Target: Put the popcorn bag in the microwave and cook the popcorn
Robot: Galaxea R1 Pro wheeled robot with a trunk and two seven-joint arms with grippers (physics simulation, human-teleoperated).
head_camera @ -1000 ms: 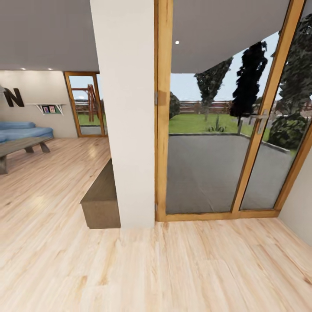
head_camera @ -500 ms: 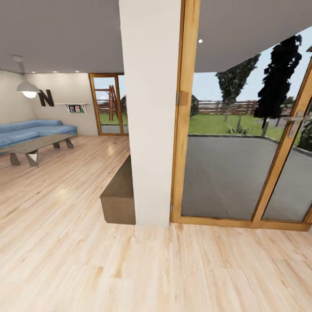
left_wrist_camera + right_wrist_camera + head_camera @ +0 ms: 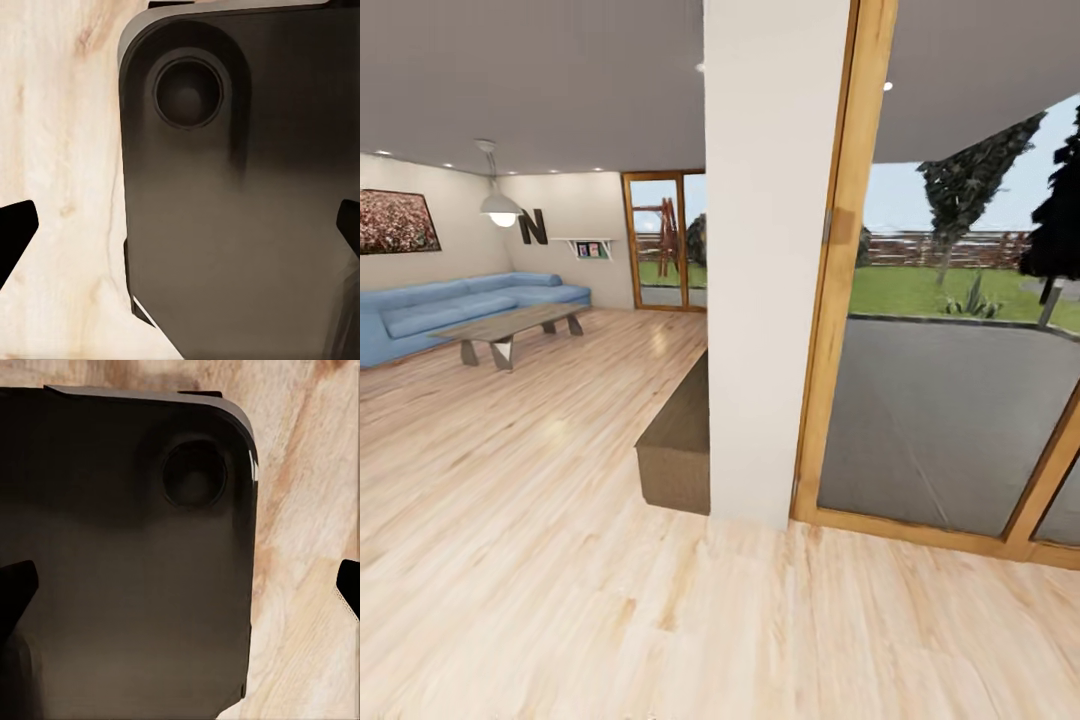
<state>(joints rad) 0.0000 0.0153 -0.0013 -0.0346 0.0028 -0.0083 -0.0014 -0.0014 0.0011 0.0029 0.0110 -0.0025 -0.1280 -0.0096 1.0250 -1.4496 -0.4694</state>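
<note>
The head view looks across a living space, not a kitchen: a broad white square pillar (image 3: 775,260) stands at twelve o'clock, with a low dark-brown wooden bench (image 3: 678,440) butted against its foot at about eleven o'clock. A tall glass door in a honey-coloured timber frame (image 3: 838,300) opens at one to three o'clock onto a grey terrace (image 3: 950,410) and green lawn. At nine to ten o'clock, well away, sit a long blue sofa (image 3: 450,305) and a low grey-topped coffee table (image 3: 510,328) under a white dome pendant lamp (image 3: 501,208). Pale plank wooden flooring (image 3: 560,600) runs underfoot.

The popcorn bag, microwave and countertop appear nowhere here, so the robot seems to be in transit and the task looks barely begun.

Each wrist camera looks down on a dark rounded part of the robot's own body (image 3: 247,195) above the planks. The left gripper (image 3: 180,232) and right gripper (image 3: 180,592) show fingertips only at the frame edges, spread wide with nothing between them.

The chief risk, I judge, is collision: the pillar and bench are close ahead, and a forward drive or tight turn could clip the bench corner or door frame. Another is steering the wrong way, since no kitchen landmark is in sight to aim for.
</note>
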